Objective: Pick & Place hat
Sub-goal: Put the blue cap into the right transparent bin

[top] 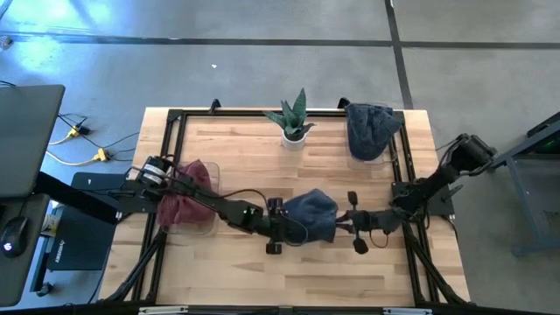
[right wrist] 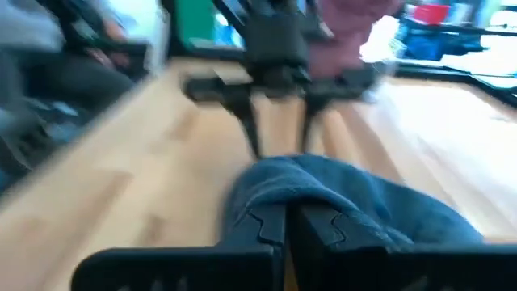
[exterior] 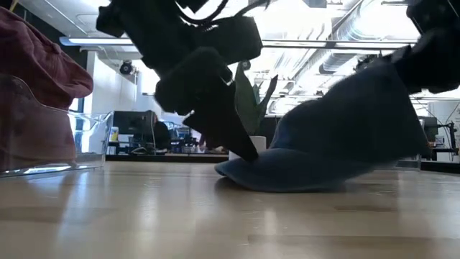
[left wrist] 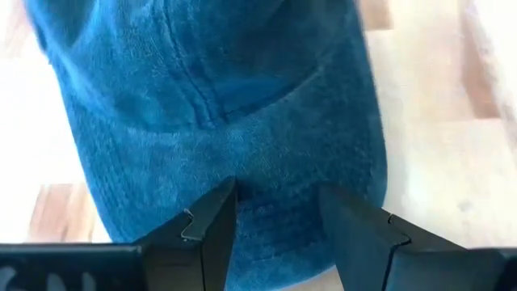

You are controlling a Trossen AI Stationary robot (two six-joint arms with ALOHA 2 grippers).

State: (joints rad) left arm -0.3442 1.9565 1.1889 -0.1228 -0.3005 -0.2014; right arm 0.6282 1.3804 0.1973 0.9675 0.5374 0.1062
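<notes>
A blue cap (top: 313, 214) lies at the table's near middle, its brim (exterior: 244, 171) on the wood and its rear raised. My left gripper (top: 278, 229) reaches in from the left, open, with its fingers over the brim (left wrist: 275, 242). My right gripper (top: 350, 223) comes from the right and is shut on the cap's raised rear. A dark red cap (top: 188, 199) sits in a clear container (exterior: 43, 144) on the left. A second blue cap (top: 369, 129) lies at the far right edge. My left gripper (left wrist: 279, 218) is open, slanting down from the table's left. One fingertip (exterior: 248, 155) meets the top of the brim's front edge, which lies on the table. My right gripper (right wrist: 287, 222) pinches a fold of the cap's rear cloth (right wrist: 279, 190) between its shut fingers, level from the table's right. That end is lifted (exterior: 392, 79) and the cap tilts down to its brim.
A potted plant (top: 295, 121) stands at the far middle of the table. A black frame (top: 171, 140) runs along the table's edges. Bare wood lies between the cap and the plant and along the near edge. Beside the table's left stands a desk with a laptop (top: 26, 131).
</notes>
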